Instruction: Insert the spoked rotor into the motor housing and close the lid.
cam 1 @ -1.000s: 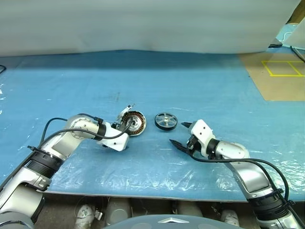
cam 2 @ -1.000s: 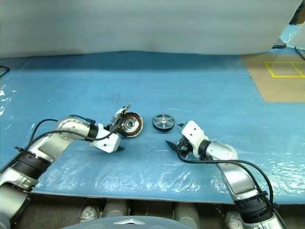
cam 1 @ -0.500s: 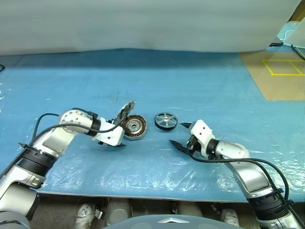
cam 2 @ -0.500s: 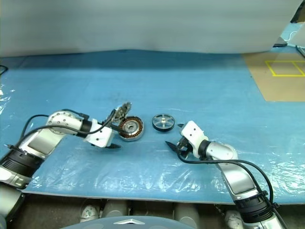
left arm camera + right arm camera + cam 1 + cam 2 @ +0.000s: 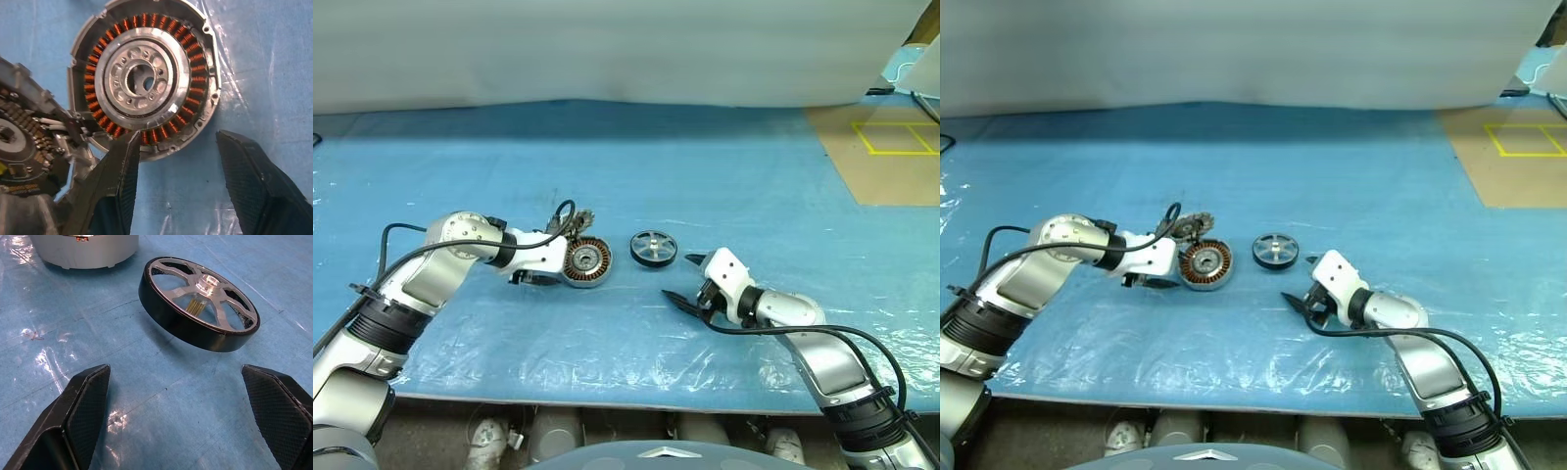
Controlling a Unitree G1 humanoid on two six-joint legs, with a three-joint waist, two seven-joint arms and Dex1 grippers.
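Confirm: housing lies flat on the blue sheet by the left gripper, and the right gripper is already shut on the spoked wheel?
Not quite. The right gripper is open and holds nothing: the right wrist view shows the spoked wheel lying on the blue sheet ahead of the spread fingers. The rest stands: the housing lies flat by the left gripper.

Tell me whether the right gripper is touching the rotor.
Apart. In the right wrist view the rotor lies on the blue sheet ahead of the open right gripper, with bare sheet between it and both fingers.
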